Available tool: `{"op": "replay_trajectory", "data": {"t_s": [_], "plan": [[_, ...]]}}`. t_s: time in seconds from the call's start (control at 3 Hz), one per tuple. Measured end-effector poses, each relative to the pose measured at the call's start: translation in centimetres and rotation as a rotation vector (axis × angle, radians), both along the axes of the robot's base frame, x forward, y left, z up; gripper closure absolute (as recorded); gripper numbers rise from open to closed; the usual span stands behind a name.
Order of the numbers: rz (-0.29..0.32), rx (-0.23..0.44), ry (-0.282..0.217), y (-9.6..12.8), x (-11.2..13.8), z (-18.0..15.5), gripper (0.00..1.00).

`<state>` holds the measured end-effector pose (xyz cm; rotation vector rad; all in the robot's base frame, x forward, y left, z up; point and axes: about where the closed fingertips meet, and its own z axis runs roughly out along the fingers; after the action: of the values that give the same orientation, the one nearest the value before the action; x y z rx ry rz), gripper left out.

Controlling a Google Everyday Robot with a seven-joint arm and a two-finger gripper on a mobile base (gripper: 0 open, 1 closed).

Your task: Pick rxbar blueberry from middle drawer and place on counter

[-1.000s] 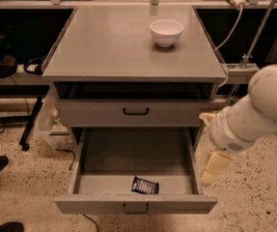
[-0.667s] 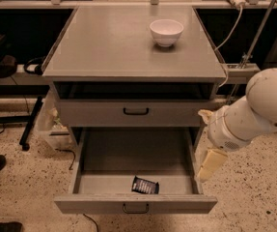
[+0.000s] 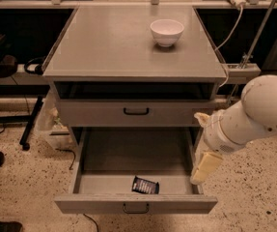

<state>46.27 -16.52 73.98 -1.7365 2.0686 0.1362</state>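
Jaws: spread wide. rxbar blueberry (image 3: 145,185) lies flat at the front of the open middle drawer (image 3: 128,151), gripper (image 3: 205,168) hanging by its right wall, apart from the bar. White bowl (image 3: 167,32) up on the counter (image 3: 104,42).

Speckled beige floor (image 3: 22,192). Dark recess (image 3: 17,42) behind, pale rail (image 3: 32,4) across top. White cable (image 3: 228,25) drooped upper right. Black stand leg (image 3: 29,124), clear plastic bin (image 3: 50,127) at left. Claw (image 3: 205,167) hung at middle drawer (image 3: 128,153) right wall.
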Motion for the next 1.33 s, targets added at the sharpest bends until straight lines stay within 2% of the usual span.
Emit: {"op": "replay_trajectory", "data": {"t_s": [0.33,0.67,1.0,1.33], "plan": [[0.011,0.032,0.006,1.9,0.4,-4.4,0.0],[0.043,0.069,-0.001,4.6,1.9,-9.3,0.0],[0.072,0.087,-0.042,6.5,3.3,-14.4,0.0],[0.065,0.101,-0.071,7.4,5.6,-18.6,0.0]]}}
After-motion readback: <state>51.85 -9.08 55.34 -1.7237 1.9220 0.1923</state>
